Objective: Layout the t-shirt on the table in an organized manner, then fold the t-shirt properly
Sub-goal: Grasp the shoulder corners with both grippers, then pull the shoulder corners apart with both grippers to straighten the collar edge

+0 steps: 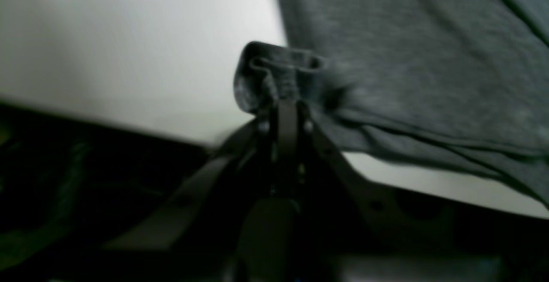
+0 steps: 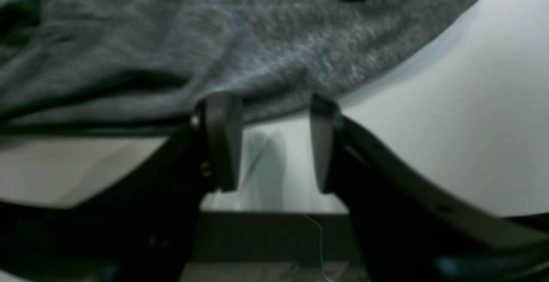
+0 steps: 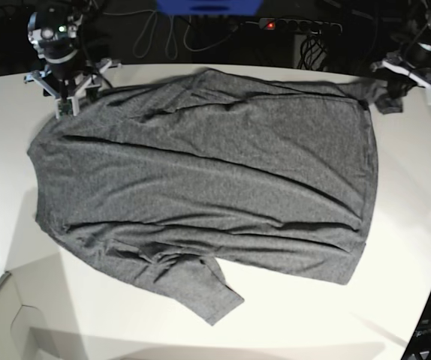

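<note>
The white table takes up most of the room here, its curved edge running close behind both arms and a wide bare stretch open along the near side and at both ends. Spread across its middle lies the dark-grey t-shirt, roughly flat but not tidy: long creases run across the body, and one sleeve is bunched and folded over near the front edge.

I'd say this is the laying-out step, not the folding yet. The two arms sit at opposite back corners of the shirt, placed to pull it taut.

The left claw is clamped tight on a rolled bit of the shirt's hem at the corner, right by the table's rim. The right claw stands wide with nothing between its plates; the fabric edge lies just past its tips, bare table showing through the gap.

Next, to my eye, the right claw needs to push forward onto that edge and close on it, then both can draw apart to smooth the creases. Care is wanted at the back, where both corners sit close to the edge; there is far more room towards the front.
</note>
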{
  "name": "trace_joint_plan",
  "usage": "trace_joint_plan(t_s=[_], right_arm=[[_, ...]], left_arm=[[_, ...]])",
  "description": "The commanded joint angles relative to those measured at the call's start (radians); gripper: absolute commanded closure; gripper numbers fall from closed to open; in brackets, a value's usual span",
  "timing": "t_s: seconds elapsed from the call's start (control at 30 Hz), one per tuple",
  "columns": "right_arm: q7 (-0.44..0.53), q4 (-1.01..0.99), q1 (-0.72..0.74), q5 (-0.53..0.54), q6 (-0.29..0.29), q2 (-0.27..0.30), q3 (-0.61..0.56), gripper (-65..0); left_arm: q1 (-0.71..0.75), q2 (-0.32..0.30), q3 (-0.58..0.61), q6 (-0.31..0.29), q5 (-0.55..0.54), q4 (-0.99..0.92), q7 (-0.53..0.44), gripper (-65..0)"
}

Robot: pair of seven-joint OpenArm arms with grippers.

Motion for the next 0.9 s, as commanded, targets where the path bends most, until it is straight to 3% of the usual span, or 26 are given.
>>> trace_joint_plan(t_s=[0.0,0.17,0.43,0.67,0.87], right_arm=[[0.024,0.035,-0.01,0.016,-0.004,-0.006,-0.023,-29.7],[0.019,0.056,-0.045,0.016,-0.004,-0.006,-0.131,-36.3],[0.016,0.056,-0.062,0.016,-0.004,-0.027,-0.229,-39.1],[-0.006,0.016,-0.056,0.014,-0.008,-0.029,-0.238,-39.1],[-0.003,0.004,-0.056,0.014,-0.008,-0.027,-0.169,-39.1]], left_arm=[[0.002,0.002,-0.006,-0.036,-0.014,0.034,-0.003,-0.1],[-0.004,0.008,-0.048,-0.137,-0.02,0.077,0.086,-0.1],[0.001,0.014,-0.092,-0.197,-0.022,0.134,0.132,-0.1],[0.024,0.013,-0.092,-0.206,-0.022,0.135,0.134,-0.1],[0.051,0.003,-0.094,-0.206,-0.023,0.178,0.134,-0.1]])
